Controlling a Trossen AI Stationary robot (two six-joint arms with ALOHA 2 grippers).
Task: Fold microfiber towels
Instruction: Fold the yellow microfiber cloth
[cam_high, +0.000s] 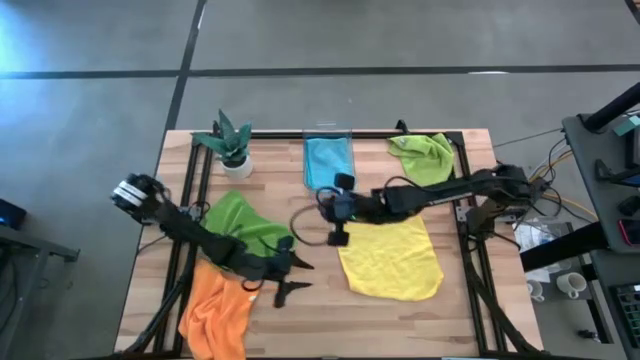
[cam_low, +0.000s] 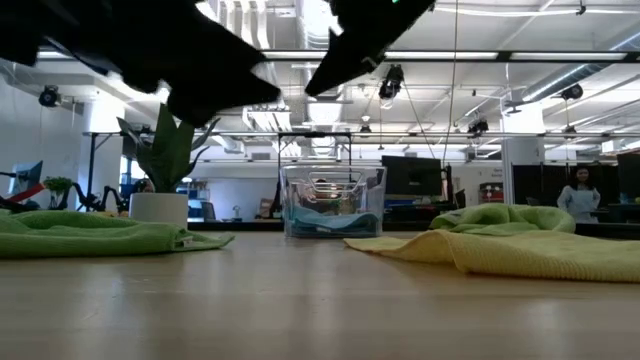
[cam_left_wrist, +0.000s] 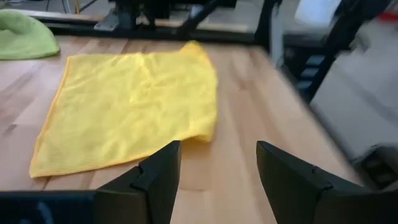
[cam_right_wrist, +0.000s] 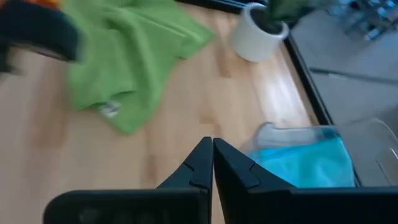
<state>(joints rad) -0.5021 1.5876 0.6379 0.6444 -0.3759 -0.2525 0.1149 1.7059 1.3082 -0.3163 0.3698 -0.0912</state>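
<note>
A: Hovering beside the yellow towel (cam_high: 392, 258), the right gripper (cam_high: 331, 213) has its fingers pressed together, holding nothing.
B: And the left gripper (cam_high: 287, 276)?
A: Spread, empty, near that towel.

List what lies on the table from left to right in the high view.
Orange towel → potted plant → dark green towel → bin holding the blue towel → yellow towel → lime towel.
</note>
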